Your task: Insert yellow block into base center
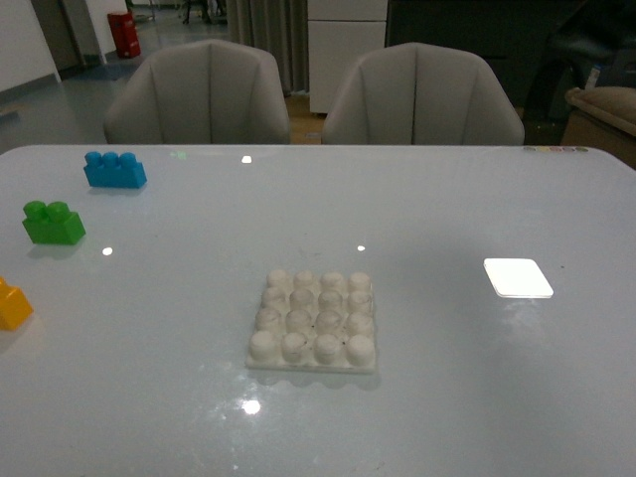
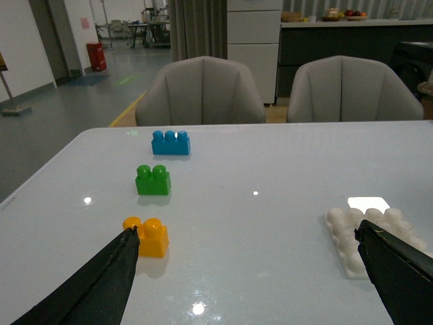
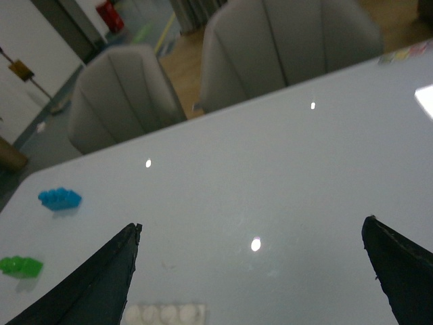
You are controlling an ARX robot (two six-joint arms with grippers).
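The yellow block sits at the table's left edge, half cut off in the front view; in the left wrist view it lies just beside one finger. The white studded base lies flat at the table's middle; it also shows in the left wrist view and as a sliver in the right wrist view. My left gripper is open and empty above the table between block and base. My right gripper is open and empty above bare table. Only a dark, blurred part of an arm shows in the front view, at the top right corner.
A green two-stud brick and a blue three-stud brick stand on the table's far left. Two grey chairs stand behind the table. A bright light reflection lies on the right of the table.
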